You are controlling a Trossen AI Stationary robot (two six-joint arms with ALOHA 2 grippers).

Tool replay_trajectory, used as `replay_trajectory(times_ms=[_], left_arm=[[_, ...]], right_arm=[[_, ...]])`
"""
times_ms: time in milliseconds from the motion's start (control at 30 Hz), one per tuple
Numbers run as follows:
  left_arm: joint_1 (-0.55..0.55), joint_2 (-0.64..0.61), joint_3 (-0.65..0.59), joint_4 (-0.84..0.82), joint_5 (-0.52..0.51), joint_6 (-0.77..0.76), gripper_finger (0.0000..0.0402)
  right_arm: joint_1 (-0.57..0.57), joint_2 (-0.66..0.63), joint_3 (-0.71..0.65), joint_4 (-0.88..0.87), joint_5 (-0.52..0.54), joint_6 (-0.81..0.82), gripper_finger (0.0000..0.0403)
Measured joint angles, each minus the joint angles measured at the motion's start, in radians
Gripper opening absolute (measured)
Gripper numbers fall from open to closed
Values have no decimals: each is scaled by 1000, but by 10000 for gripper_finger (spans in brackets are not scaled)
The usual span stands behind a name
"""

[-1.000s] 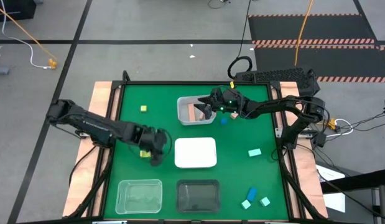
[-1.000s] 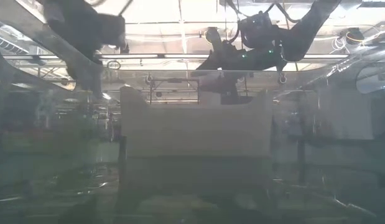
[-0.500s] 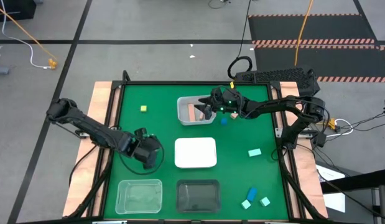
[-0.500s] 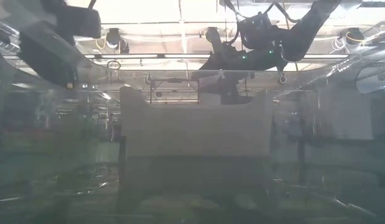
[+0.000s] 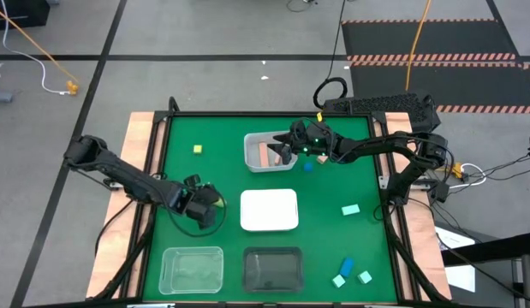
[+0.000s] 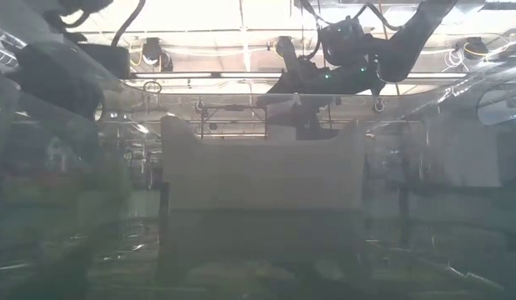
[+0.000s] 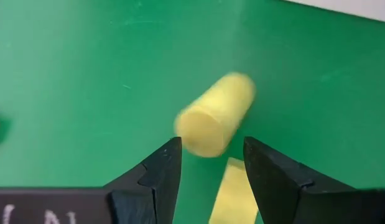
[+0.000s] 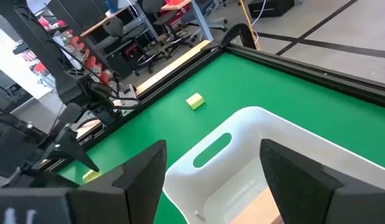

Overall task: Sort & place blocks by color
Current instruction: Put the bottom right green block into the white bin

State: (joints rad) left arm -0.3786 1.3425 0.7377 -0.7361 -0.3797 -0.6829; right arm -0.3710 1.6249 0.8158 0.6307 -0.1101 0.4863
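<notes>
High view: the left gripper (image 5: pixel 205 208) hangs left of centre beside the white tray (image 5: pixel 269 210); the right gripper (image 5: pixel 282 152) sits over the clear bin (image 5: pixel 253 156) at upper centre, open and empty.

Left wrist view: jaws open, empty — a yellow cylinder (image 7: pixel 214 114) lies ahead, a yellow bar (image 7: pixel 232 190) between them.

Right wrist view: jaws wide; a yellow cube (image 8: pixel 194 101) sits on the worktop (image 8: pixel 292 87).

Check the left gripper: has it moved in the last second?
Yes. In the high view the left gripper has pulled back from the white tray, leaving more bare green mat between them.
</notes>
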Motion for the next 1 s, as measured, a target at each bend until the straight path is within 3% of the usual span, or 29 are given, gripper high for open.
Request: replay_trajectory(times_ms=[367, 667, 1000], left_arm=[[20, -1, -10, 14, -6, 11, 175], [29, 23, -10, 205, 73, 341, 175], [119, 156, -10, 189, 81, 368, 175]], right_arm=[[5, 0, 0, -13, 0, 32, 249], [6, 0, 0, -21, 1, 27, 249], [6, 0, -1, -37, 2, 25, 249]])
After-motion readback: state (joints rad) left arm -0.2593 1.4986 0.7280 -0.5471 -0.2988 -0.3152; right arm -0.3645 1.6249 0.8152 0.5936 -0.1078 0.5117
